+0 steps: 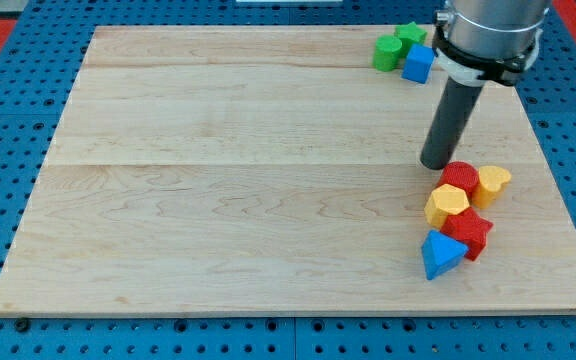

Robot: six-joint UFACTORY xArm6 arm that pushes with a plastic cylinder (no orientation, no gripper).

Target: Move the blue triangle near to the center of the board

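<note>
The blue triangle (441,254) lies near the view's bottom right of the wooden board (228,180), touching a red star-shaped block (469,232). My tip (435,163) stands on the board above and slightly left of this cluster, just left of a red round block (459,177). The tip is well above the blue triangle and does not touch it.
A yellow hexagon (447,204) sits between the red round block and the blue triangle. A yellow block (493,184) lies to the right of the red round block. At the view's top right are two green blocks (388,52), (411,36) and a blue cube (419,63).
</note>
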